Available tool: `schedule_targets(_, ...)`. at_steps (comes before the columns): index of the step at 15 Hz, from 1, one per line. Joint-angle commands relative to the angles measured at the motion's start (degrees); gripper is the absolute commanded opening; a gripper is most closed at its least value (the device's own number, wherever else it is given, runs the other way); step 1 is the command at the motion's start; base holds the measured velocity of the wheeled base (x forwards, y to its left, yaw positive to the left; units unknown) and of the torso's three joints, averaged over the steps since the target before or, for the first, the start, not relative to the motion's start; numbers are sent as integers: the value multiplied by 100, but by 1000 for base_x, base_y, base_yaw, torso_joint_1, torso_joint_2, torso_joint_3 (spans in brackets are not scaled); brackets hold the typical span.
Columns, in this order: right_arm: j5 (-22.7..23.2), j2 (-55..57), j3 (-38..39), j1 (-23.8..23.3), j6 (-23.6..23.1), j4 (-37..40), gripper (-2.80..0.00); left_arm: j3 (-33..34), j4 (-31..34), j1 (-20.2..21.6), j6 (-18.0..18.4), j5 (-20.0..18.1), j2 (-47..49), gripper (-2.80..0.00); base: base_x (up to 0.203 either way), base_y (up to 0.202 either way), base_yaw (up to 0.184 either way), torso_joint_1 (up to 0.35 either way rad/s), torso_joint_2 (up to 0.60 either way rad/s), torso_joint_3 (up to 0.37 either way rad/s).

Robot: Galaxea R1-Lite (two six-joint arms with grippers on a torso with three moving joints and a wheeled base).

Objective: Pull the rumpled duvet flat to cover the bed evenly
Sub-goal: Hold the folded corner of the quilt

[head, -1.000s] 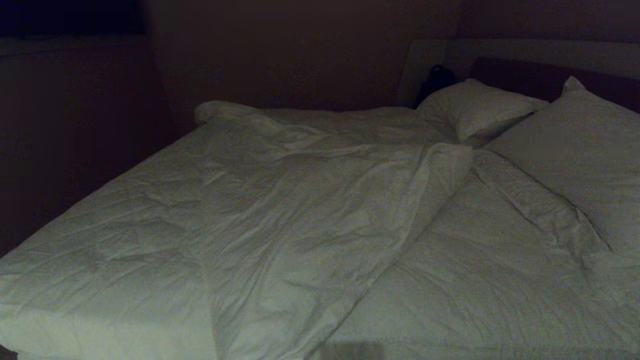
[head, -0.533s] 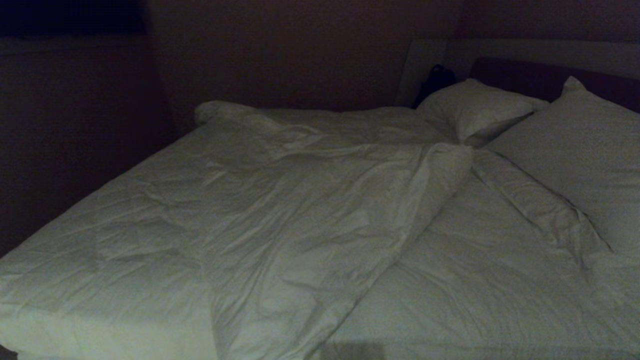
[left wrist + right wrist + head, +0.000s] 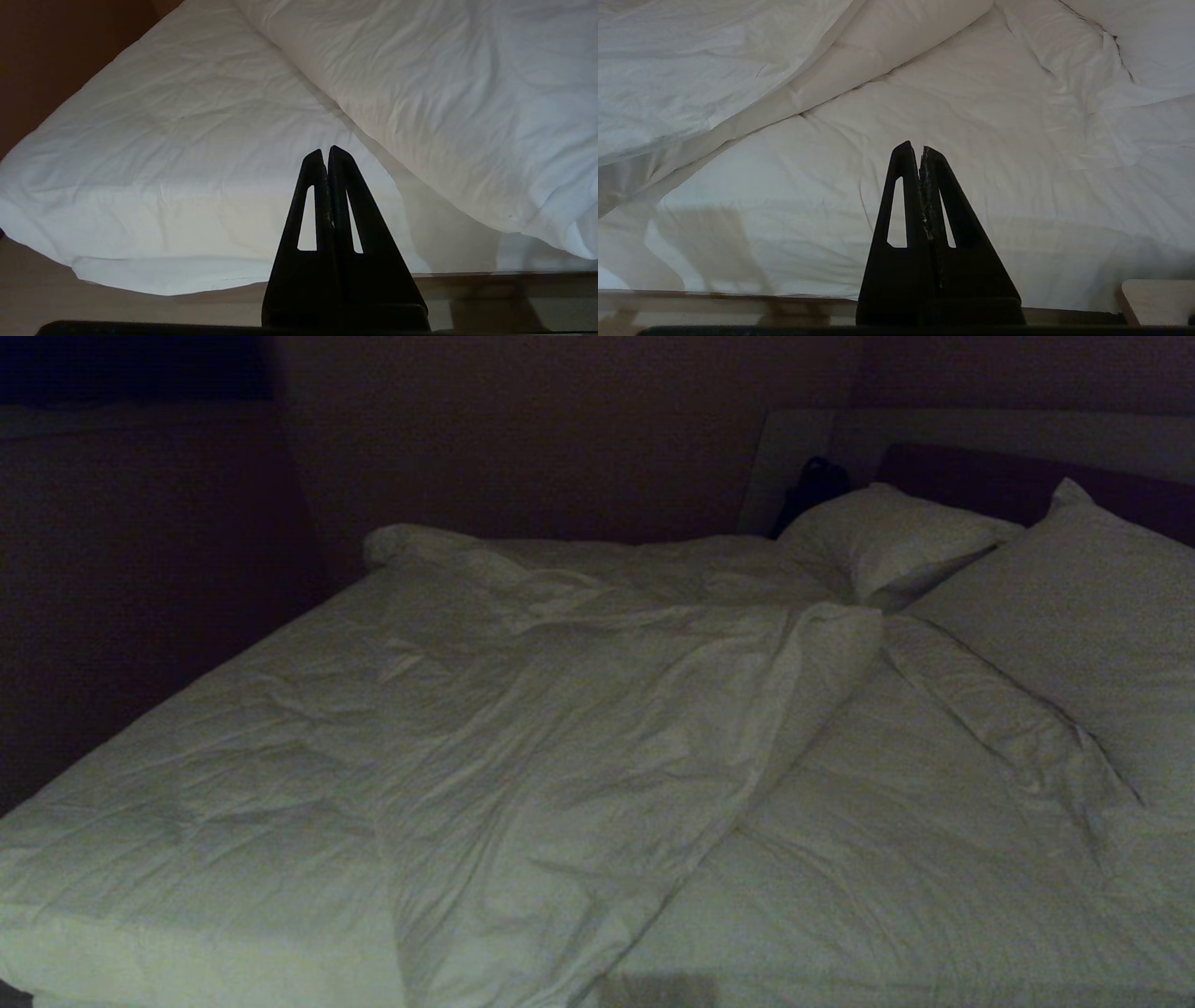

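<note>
The white, creased duvet [image 3: 579, 747] lies rumpled on the bed [image 3: 990, 476], with a long flap folded back diagonally across the middle, from near the pillows to the near edge. Neither arm shows in the head view. My left gripper [image 3: 325, 151] is shut and empty. It hangs just off the bed's near edge, facing the flatter white layer [image 3: 177, 154] beside the puffy fold [image 3: 444, 102]. My right gripper [image 3: 914, 147] is also shut and empty, off the same edge. It faces flat white bedding [image 3: 971, 140] below the folded flap [image 3: 714, 79].
Two white pillows [image 3: 887, 537] [image 3: 1083, 616] lean at the headboard end, at the back right. A dark object [image 3: 814, 485] sits behind the far pillow. A dark wall [image 3: 140, 569] runs close along the bed's left side. A pale wooden corner [image 3: 1153, 298] shows near my right gripper.
</note>
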Motion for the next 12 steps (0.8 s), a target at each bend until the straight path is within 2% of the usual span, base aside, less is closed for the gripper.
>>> schedule_targets(1, 1, 6, 1, 0, -2, 0, -280, -115, 78, -1, 9, -17, 1, -280, 0, 0, 0, 0, 0, 0)
schedule_targets(2, 1, 3, 1, 0, -2, 0, -280, -324, 311, -1, 7, -77, 11, -280, 0, 0, 0, 0, 0, 0)
schedule_targets(4, 1, -1, 1, 0, -2, 0, -280, -1100, 799, 1, 0, -453, 237, -280, 0, 0, 0, 0, 0, 0)
schedule_targets(6, 1, 6, 1, 0, -2, 0, -280, -1459, 919, -2, -21, -856, 927, -280, 0, 0, 0, 0, 0, 0)
schedule_targets(9, 1, 6, 1, 0, -2, 0, -280, -1987, 575, -2, -93, -1582, 2308, -280, 0, 0, 0, 0, 0, 0)
schedule_targets(12, 1, 6, 1, 9, -2, 0, -280, -2507, -131, -9, -255, -1936, 4203, -280, 0, 0, 0, 0, 0, 0)
